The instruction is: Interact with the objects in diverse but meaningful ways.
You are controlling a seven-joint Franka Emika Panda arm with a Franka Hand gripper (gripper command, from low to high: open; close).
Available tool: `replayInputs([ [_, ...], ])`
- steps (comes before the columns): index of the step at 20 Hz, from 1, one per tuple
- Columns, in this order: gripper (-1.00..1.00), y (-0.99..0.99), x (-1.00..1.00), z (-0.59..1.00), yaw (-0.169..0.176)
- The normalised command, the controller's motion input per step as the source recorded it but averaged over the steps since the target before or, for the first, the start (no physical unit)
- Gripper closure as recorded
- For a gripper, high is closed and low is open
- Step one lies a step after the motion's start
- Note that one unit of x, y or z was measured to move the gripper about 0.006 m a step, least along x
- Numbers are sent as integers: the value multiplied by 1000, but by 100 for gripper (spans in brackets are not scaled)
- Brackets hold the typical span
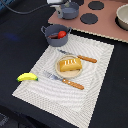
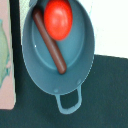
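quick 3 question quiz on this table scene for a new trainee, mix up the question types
1. True or false: the banana lies on the plate.
2. Which two toy foods sit in the grey pot nearest the placemat?
3. The bread loaf lies between: A) two pots, B) a knife and a fork, C) two bananas.

Key:
1. False; it lies at the placemat's edge, on the exterior view's left.
2. The tomato and the sausage stick.
3. B

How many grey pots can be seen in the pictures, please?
2. One grey pot stands at the placemat's far corner, holding the tomato and sausage. The other pot sits behind it on the pink stove board.
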Motion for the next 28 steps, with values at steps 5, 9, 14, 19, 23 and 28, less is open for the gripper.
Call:
replayInputs([
  [5,-100,-311,761,195,0],
  [9,-100,-374,740,319,-2],
  [14,-100,-418,681,291,-13],
  [19,-100,-596,578,113,-9],
  [23,-100,-719,581,9,0],
  [28,-100,-751,603,-74,0],
])
